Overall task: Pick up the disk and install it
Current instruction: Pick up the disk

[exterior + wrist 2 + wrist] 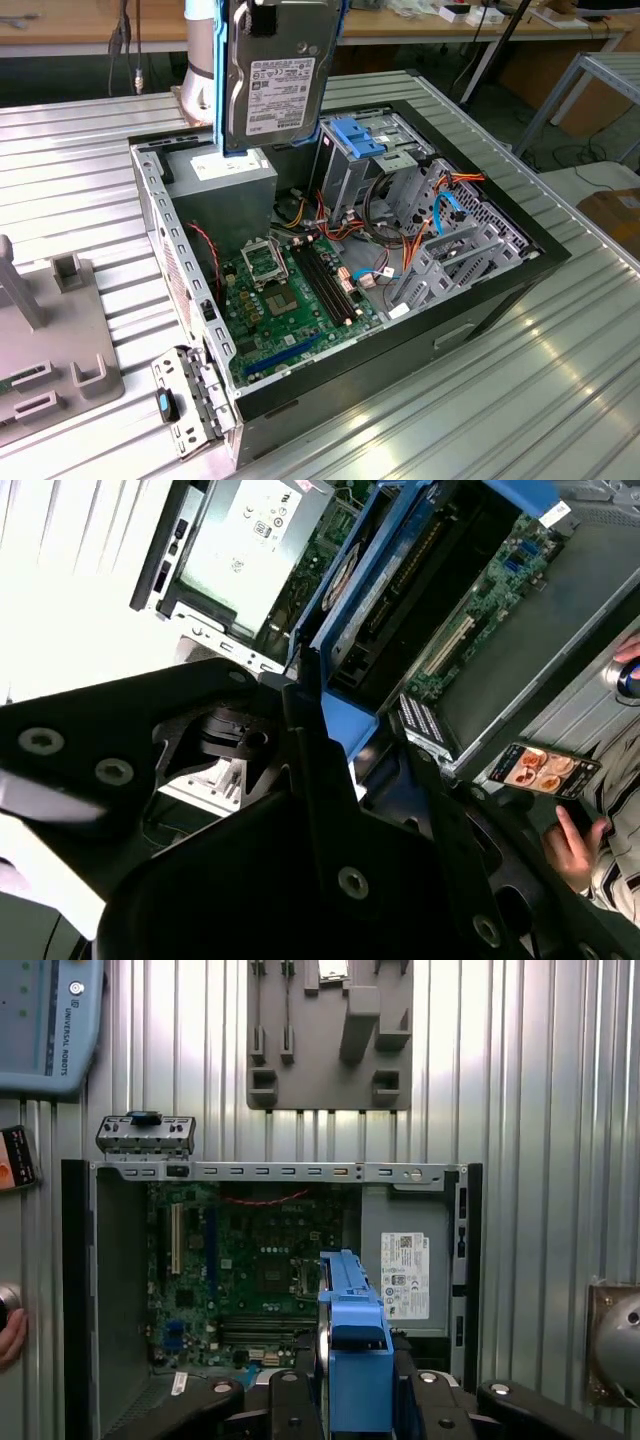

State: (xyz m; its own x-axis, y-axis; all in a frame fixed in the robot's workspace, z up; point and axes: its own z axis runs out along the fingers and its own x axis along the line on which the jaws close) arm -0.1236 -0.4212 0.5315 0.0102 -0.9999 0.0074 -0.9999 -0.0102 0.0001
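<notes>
Exterior view: disk (278, 75) upright, clear above case rim (148, 190); first wrist view: gripper (355, 1395) clamps its rails.

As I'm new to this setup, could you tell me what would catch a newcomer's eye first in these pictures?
First, the dark grey metal disk in bright blue plastic rails, hanging upright above the open black computer case on the ribbed metal table. In the first wrist view the gripper clamps its blue edge over the green motherboard.
</notes>
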